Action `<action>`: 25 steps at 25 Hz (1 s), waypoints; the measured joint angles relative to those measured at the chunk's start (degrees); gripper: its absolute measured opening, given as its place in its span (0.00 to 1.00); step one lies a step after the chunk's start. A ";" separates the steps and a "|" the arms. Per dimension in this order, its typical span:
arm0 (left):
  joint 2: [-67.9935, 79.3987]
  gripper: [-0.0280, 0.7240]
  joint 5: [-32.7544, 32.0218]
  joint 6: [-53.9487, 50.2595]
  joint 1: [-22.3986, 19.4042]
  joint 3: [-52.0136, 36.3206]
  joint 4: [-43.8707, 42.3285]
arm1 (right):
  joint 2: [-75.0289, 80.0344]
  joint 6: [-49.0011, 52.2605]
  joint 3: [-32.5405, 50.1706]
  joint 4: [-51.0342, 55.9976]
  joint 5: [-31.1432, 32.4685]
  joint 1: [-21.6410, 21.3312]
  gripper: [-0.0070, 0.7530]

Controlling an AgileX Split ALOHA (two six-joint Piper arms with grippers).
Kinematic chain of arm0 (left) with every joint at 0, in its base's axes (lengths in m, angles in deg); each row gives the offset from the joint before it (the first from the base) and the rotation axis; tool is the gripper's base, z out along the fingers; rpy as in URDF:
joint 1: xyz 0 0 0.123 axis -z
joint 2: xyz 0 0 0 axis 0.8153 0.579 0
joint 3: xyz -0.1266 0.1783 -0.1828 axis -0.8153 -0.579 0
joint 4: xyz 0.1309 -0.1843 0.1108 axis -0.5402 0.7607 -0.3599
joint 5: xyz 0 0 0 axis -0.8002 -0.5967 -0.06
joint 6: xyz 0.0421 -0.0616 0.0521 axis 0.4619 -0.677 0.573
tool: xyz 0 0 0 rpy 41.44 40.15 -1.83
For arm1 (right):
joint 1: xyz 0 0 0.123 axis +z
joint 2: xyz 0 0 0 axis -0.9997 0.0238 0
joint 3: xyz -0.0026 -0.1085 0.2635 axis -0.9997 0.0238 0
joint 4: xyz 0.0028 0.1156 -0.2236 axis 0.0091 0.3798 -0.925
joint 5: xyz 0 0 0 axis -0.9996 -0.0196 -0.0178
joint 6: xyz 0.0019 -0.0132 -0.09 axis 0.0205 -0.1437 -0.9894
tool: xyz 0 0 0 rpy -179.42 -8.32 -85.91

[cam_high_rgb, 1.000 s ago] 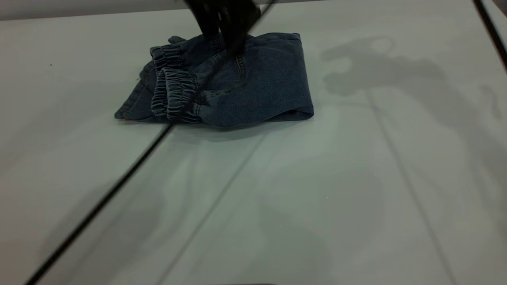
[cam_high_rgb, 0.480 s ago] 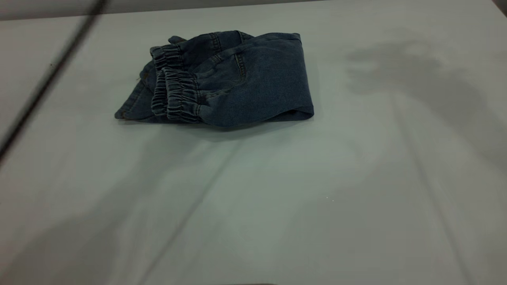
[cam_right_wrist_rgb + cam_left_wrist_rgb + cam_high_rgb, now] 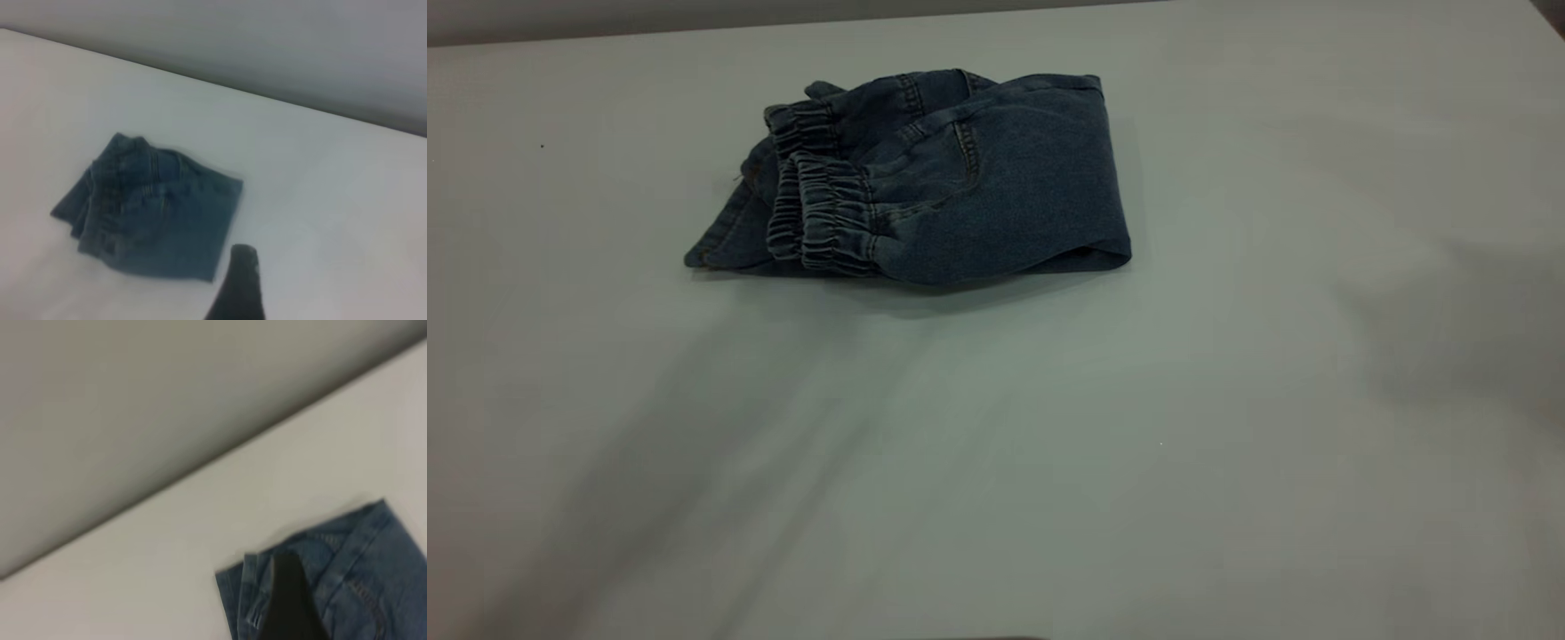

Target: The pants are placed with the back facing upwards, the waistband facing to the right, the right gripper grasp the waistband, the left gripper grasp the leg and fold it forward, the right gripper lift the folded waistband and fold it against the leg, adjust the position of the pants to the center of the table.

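Both arms now gone from exterior view; small faded blue denim pants [image 3: 925, 178] lie folded, untouched, on the pale grey table [image 3: 1049, 462]; jaws' state cannot be told, so folding looks complete.

We record a plain grey backdrop [image 3: 605, 20] as a narrow band behind the far edge of the table [image 3: 1227, 498] in the exterior view. We find this backdrop [image 3: 133, 407] filling the area beyond that edge in the left wrist view, and likewise in the right wrist view [image 3: 300, 47]. We note one small dark speck [image 3: 541, 146] towards the exterior view's left, and soft diffuse shadows [image 3: 694, 480] across the near surface.
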 joint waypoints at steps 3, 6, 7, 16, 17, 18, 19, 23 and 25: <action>-7.60 0.64 0.00 -1.54 0.00 -5.00 0.00 | -7.45 0.00 6.17 -0.56 0.24 0.00 0.77; -16.98 0.64 0.00 -2.01 0.00 -14.72 0.00 | -13.85 0.00 11.41 -0.70 0.44 0.00 0.77; -19.57 0.64 0.00 -2.07 0.00 -17.72 0.00 | -15.86 0.00 12.69 -0.70 0.46 0.00 0.77; -44.49 0.64 0.00 -2.57 0.00 -42.25 -2.66 | -30.44 0.00 31.03 0.81 0.60 0.00 0.77; -47.20 0.64 0.00 -3.17 0.00 -44.28 -2.61 | -31.79 0.00 33.39 0.81 0.60 0.00 0.77; -49.36 0.64 0.00 -3.97 0.00 -46.79 -2.40 | -33.08 0.00 35.31 0.81 0.60 0.00 0.77; -51.85 0.64 0.00 -4.57 0.00 -49.32 -2.26 | -34.16 0.00 37.53 0.81 0.60 0.00 0.77; -60.17 0.64 0.00 -5.19 0.00 -59.51 -1.59 | -40.08 0.00 45.59 0.86 0.54 0.00 0.77; -63.96 0.64 0.00 -5.24 0.00 -64.11 -1.52 | -44.10 -0.29 49.07 0.86 0.54 0.00 0.77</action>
